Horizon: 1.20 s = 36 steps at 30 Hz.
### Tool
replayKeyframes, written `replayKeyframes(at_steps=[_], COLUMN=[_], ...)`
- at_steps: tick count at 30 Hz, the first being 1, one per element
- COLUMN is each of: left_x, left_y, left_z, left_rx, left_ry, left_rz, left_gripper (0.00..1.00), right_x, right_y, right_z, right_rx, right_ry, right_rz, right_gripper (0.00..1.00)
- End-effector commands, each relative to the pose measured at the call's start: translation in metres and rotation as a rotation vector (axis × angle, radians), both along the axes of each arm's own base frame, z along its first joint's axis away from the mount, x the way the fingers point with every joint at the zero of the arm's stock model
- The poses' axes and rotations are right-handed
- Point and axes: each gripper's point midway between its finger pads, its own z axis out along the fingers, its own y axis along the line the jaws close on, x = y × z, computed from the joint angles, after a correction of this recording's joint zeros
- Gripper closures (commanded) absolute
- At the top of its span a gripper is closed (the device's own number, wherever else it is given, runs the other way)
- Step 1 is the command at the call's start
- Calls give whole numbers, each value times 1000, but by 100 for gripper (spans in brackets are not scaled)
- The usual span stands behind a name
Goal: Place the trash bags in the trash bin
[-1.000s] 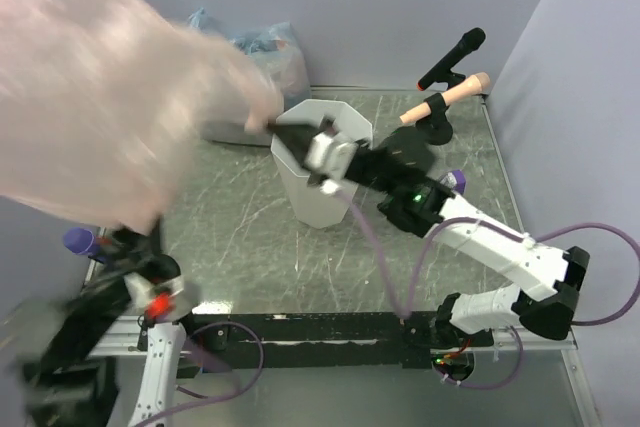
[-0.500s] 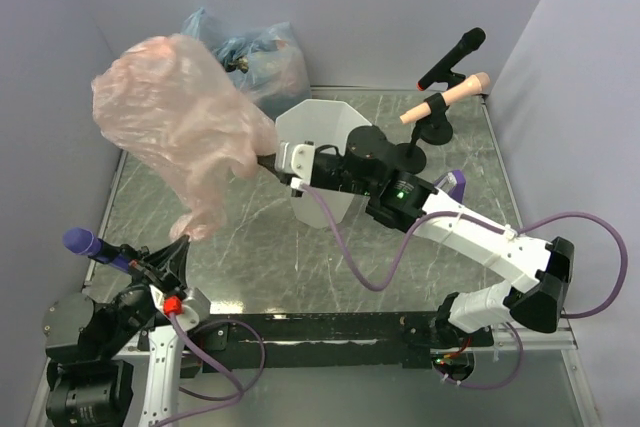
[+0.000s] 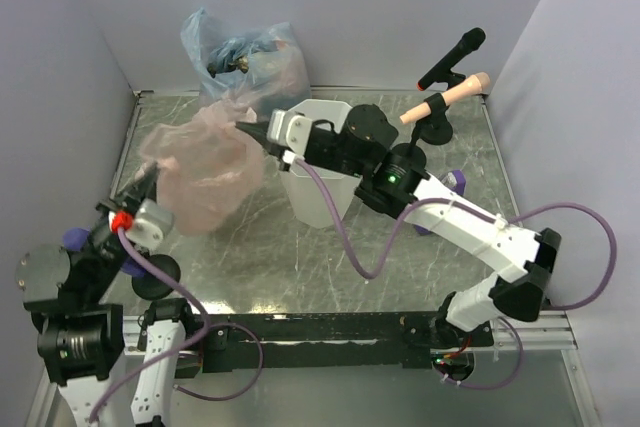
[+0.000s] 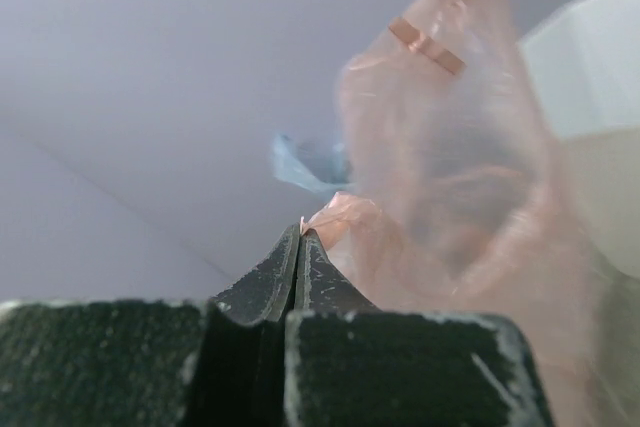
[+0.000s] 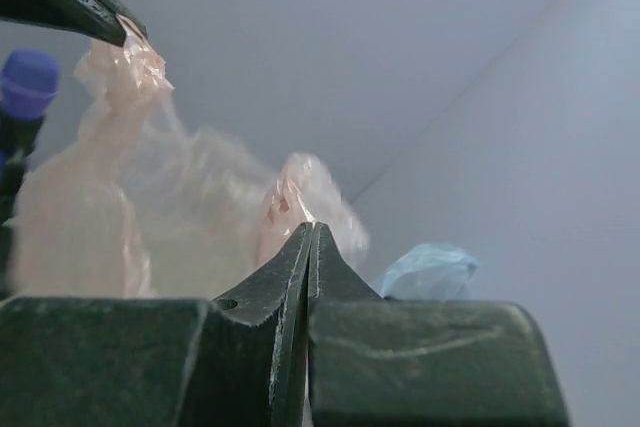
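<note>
A pink see-through trash bag [image 3: 205,167] hangs stretched between both grippers, left of the white faceted trash bin [image 3: 322,197]. My left gripper [image 3: 146,179] is shut on the bag's near-left edge; the left wrist view shows its tips [image 4: 300,232] pinching pink film [image 4: 450,167], with the bin [image 4: 590,67] behind. My right gripper [image 3: 245,128] is shut on the bag's far-right edge beside the bin's rim; its tips [image 5: 312,225] pinch the film [image 5: 150,217]. The right arm crosses over the bin's mouth and hides its inside. A stuffed bluish bag [image 3: 240,55] sits at the back wall.
A black microphone [image 3: 455,52] and a peach one [image 3: 450,95] stand on a holder at the back right. A purple microphone [image 3: 74,239] lies by the left arm and a purple object [image 3: 456,181] behind the right arm. Walls close three sides.
The pink bag has come down from high in front of the camera to just left of the bin. The left arm has risen and reached forward; the right gripper has swung left and lower.
</note>
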Motion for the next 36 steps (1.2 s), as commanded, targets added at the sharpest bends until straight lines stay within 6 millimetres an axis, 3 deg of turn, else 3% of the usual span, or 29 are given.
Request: replayKeyframes(at_steps=[1, 4, 7, 9, 14, 21, 23, 29, 36], left_x=[18, 34, 42, 45, 51, 48, 49, 68, 95], left_y=[22, 27, 29, 29, 22, 22, 17, 10, -20], left_z=[63, 79, 105, 123, 173, 241, 252, 264, 251], left_rx=[-50, -99, -174, -236, -317, -463, -489, -550, -514], left_ry=[-169, -167, -226, -278, -370, -493, -493, -460, -352], left_rz=[111, 119, 111, 86, 0, -87, -137, -231, -368], left_gripper=[99, 100, 99, 99, 99, 99, 99, 100, 100], right_x=[36, 68, 84, 82, 66, 44, 39, 34, 33], right_y=[11, 14, 11, 12, 2, -34, -49, -88, -135], right_z=[38, 45, 70, 80, 133, 206, 222, 246, 253], right_rx=[129, 199, 273, 289, 384, 559, 604, 662, 651], right_ry=[-33, 92, 151, 133, 71, -88, -141, -273, -339], right_rz=[-90, -170, -208, -191, -132, -141, -169, -308, -430], right_gripper=[100, 100, 100, 100, 100, 100, 100, 100, 100])
